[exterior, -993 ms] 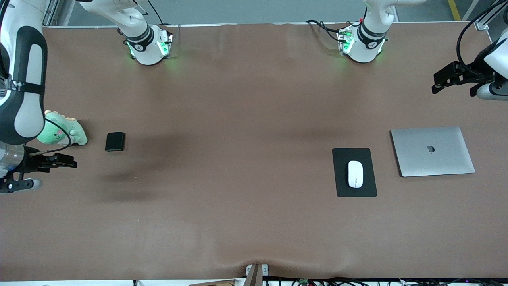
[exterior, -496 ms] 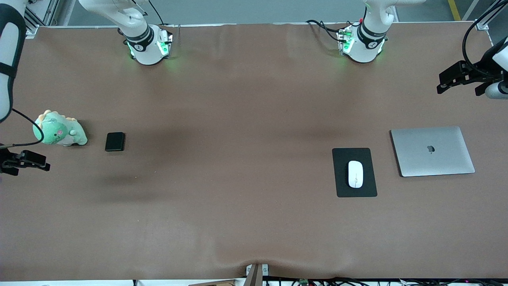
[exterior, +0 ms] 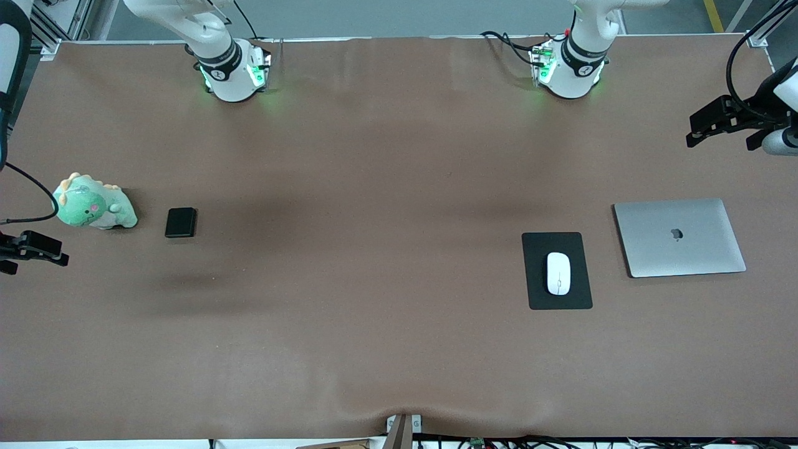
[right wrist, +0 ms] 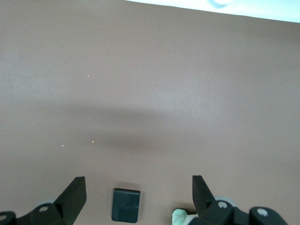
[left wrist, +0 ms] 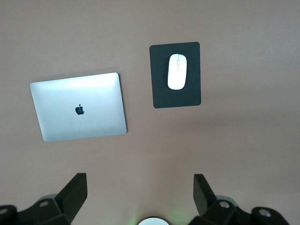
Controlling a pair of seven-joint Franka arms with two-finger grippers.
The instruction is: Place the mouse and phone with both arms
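A: Well, from the front, this one looks finished to me. The mouse (exterior: 558, 273) sits square on the black mouse pad (exterior: 557, 299), beside the closed silver laptop (exterior: 679, 237) toward the left arm's end of the tabletop (exterior: 386, 262).

B: And the phone (exterior: 181, 222) lies flat just beside the green plush dinosaur (exterior: 93, 207) at the right arm's end. Both hands are empty: left hand (exterior: 717, 121) up over its table edge, right hand (exterior: 28, 249) over its own.

A: Left wrist view: left hand (left wrist: 140, 197) spread wide, nothing between the fingers; white oval mouse (left wrist: 177, 71) with its thin grey line, centred on the pad (left wrist: 176, 96).

B: Right wrist view: right hand (right wrist: 139, 197) spread too, and the phone (right wrist: 126, 205) is a small dark glossy slab with rounded corners. Nothing left, I'd judge.
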